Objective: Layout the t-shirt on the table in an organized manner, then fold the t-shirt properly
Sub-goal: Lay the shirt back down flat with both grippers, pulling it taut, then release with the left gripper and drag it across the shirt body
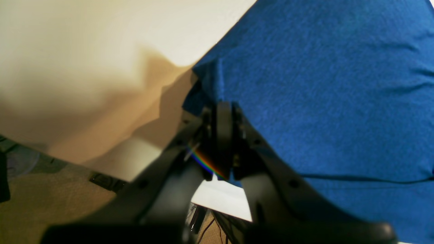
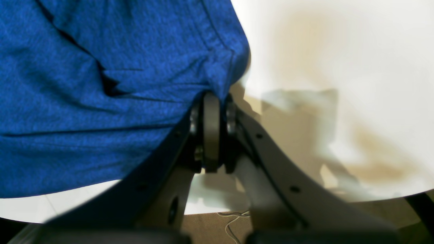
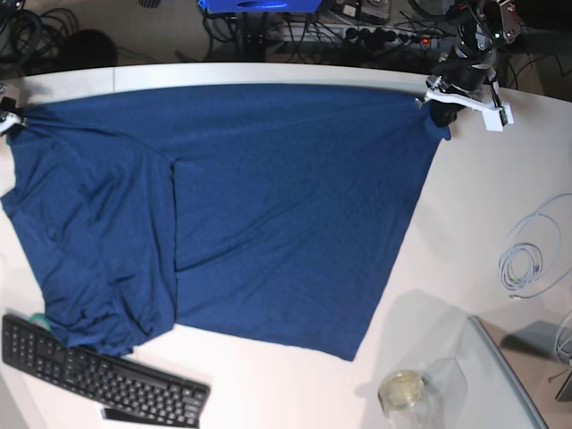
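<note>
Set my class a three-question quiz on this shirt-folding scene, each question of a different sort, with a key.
1. True or false: both grippers are shut on the t-shirt.
2. The keyboard lies at which edge of the table in the base view? A) near-left B) far-right C) centre
3. Fill in: the left gripper pinches a ____ of the t-shirt.

Key: 1 true, the right gripper also clamps cloth; 2 A; 3 corner.

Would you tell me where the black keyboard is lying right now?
In the base view, the keyboard lies at the table's bottom-left corner, just below the t-shirt's bunched lower-left part.
</note>
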You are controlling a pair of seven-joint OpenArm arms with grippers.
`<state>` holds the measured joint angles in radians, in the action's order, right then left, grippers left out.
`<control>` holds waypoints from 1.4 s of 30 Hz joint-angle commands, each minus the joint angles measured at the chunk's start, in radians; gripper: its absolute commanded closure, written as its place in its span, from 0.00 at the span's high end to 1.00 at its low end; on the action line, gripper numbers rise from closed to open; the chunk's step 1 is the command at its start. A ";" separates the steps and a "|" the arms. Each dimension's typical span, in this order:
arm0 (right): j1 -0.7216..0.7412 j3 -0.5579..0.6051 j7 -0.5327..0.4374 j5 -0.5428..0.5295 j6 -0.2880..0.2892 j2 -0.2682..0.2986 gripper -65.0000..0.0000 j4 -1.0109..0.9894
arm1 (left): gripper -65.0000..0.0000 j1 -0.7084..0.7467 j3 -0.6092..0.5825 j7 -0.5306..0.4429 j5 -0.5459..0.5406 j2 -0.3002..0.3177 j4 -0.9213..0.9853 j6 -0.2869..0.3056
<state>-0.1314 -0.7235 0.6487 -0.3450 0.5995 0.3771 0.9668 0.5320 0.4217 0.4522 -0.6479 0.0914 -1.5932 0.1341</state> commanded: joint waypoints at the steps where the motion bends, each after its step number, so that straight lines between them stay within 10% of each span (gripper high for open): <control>1: -0.012 -0.025 0.009 0.008 0.000 0.020 0.00 0.011 | 0.00 0.004 0.003 -0.023 -0.005 0.009 -0.019 0.005; 19: -0.018 -0.075 0.027 0.010 0.000 0.001 0.00 0.011 | 0.00 0.006 0.003 -0.014 -0.005 0.001 -0.019 0.005; 26: -0.023 -0.075 0.029 0.010 0.001 0.001 0.00 0.027 | 0.68 0.020 0.013 -0.016 -0.011 -0.005 -0.020 0.005; 30: -0.055 -0.077 0.030 0.008 0.001 -0.011 0.00 0.117 | 0.82 0.063 0.088 -0.014 -0.013 -0.041 -0.134 0.005; 37: -0.067 -0.078 0.030 0.008 0.001 -0.050 0.07 0.172 | 0.57 -0.072 0.044 0.007 0.029 -0.049 -0.166 0.005; 42: -0.066 -0.146 0.030 0.008 0.001 -0.059 0.45 0.174 | 0.00 -0.318 -0.079 0.064 0.265 -0.048 0.054 0.005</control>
<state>-0.1974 -0.8589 0.6952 -0.3298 0.6010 0.2878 1.1240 0.2203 0.3405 0.5369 -0.3687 0.0368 -1.5196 0.1333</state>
